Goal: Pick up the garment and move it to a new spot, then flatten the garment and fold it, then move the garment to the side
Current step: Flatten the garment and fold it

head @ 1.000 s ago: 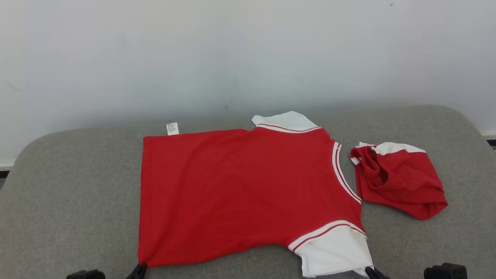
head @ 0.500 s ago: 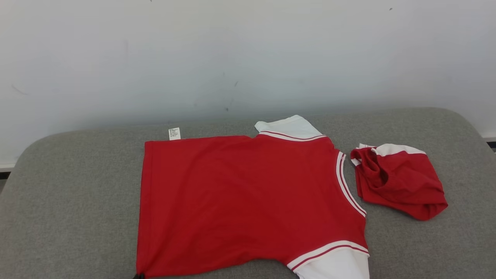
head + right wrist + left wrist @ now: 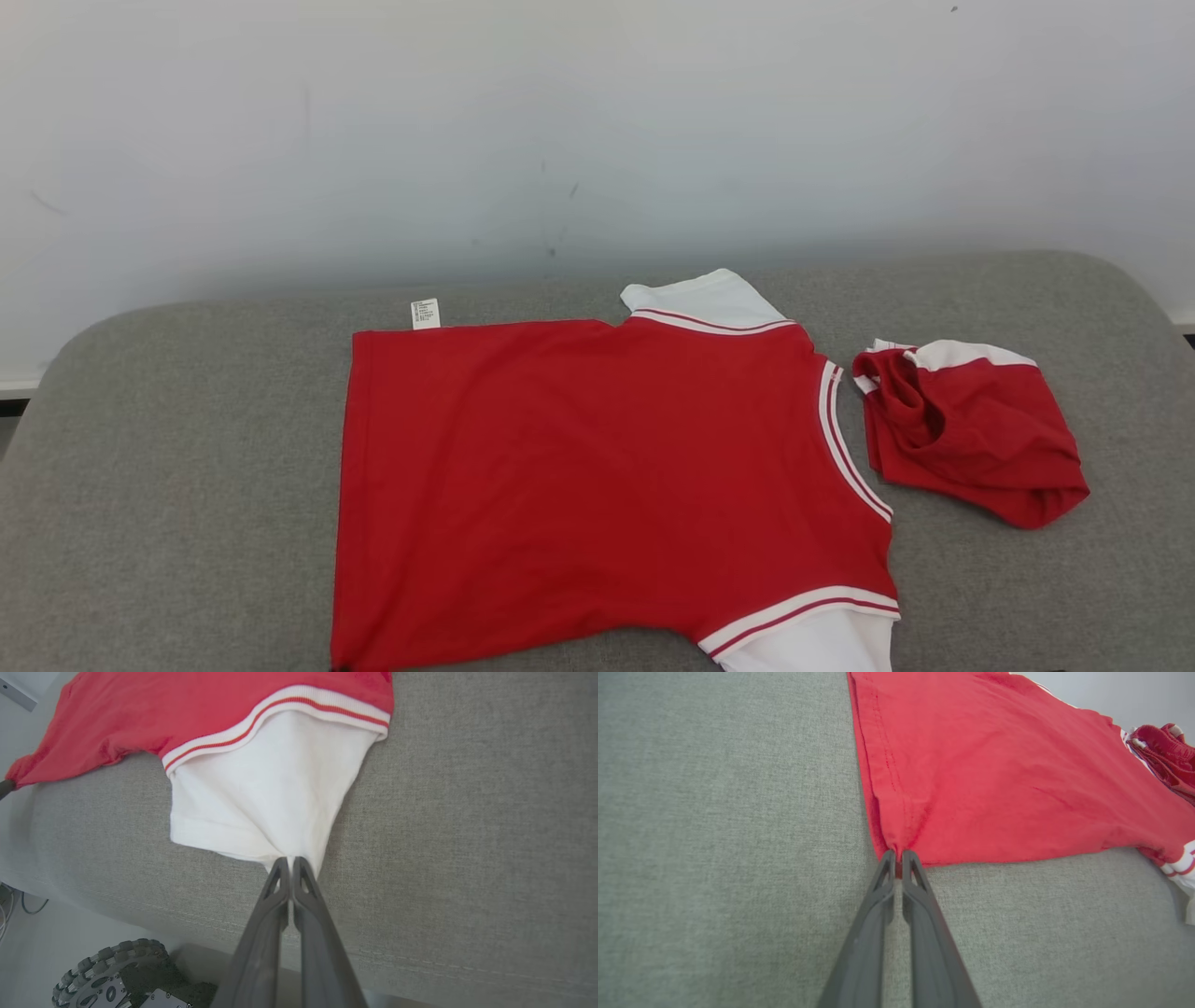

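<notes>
Red shirt [image 3: 597, 476] with white sleeves, spread flat across the middle of a grey cushion [image 3: 187, 448]. Hem toward the cushion's left edge, striped neckline toward its right edge. Small white label [image 3: 425, 314] sticking out at the far hem corner. One white sleeve [image 3: 700, 294] pointing to the cushion's back edge, by the pale wall [image 3: 560, 121]; the other sleeve [image 3: 266, 788] reaching toward the front edge.

Left gripper [image 3: 899, 856] pinched tight on the near hem corner of the shirt, red cloth gathered into creases at the fingertips, fingers lying low over bare cushion.

Right gripper [image 3: 289, 861] closed on the cuff end of the near sleeve, white cloth drawn to a point between the fingers, close to the cushion's front edge.

Second red and white garment [image 3: 971, 429], crumpled in a heap, just beside the shirt's neckline on the side of the cushion's right edge, apart from both grippers.

Below the front edge, in the right wrist view, a ridged wheel [image 3: 112, 970] on pale floor.
</notes>
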Tool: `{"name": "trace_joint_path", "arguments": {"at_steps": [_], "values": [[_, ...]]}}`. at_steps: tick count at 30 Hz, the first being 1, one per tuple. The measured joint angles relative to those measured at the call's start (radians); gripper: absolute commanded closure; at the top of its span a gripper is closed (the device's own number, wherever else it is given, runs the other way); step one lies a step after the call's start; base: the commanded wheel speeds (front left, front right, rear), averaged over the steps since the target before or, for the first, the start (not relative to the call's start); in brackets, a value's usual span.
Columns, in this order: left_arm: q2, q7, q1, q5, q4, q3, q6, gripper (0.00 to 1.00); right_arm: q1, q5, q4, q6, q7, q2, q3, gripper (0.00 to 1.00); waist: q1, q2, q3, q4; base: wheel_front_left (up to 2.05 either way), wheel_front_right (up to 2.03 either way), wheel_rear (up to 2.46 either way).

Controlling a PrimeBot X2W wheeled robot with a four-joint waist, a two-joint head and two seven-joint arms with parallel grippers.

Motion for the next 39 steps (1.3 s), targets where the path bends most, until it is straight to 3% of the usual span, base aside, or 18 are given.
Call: {"name": "trace_joint_path", "arguments": {"at_steps": [19,20,21,22,23,30,39], "values": [[-0.050,0.000,-0.036,0.002,0.116,-0.003,0.000,1.00,-0.055,-0.020,0.087,-0.005,0.027,0.047,0.034,1.00,0.0000,0.0000,0.016,0.009,0.00,0.00,0.00],[-0.052,0.000,-0.038,0.002,0.120,-0.002,0.001,0.64,-0.055,-0.020,0.091,-0.005,0.028,0.049,0.034,1.00,0.0000,0.0000,0.017,0.009,0.00,0.00,0.00],[-0.053,0.000,-0.040,0.002,0.125,0.001,0.002,0.34,-0.055,-0.018,0.095,-0.005,0.028,0.052,0.033,0.78,0.0000,0.0000,0.017,0.009,0.00,0.00,0.00],[-0.054,0.000,-0.042,0.002,0.131,0.003,0.005,0.07,-0.055,-0.013,0.096,-0.005,0.028,0.056,0.032,0.46,0.0000,0.0000,0.018,0.008,0.00,0.00,0.00],[-0.055,0.000,-0.045,0.002,0.137,0.008,0.011,0.00,-0.055,-0.010,0.096,-0.004,0.027,0.060,0.031,0.00,0.0000,0.0000,0.018,0.008,0.00,0.00,0.00],[-0.054,-0.001,-0.040,0.001,0.133,0.039,0.035,0.00,-0.051,0.071,0.089,0.019,0.007,0.067,-0.031,0.00,0.0000,0.0000,0.016,0.004,0.00,0.00,0.00],[-0.020,-0.001,0.013,0.016,0.007,0.116,0.093,0.00,-0.011,0.149,-0.012,0.073,-0.024,0.024,-0.107,0.00,0.0000,0.0000,0.008,0.008,0.00,0.00,0.00]]}}
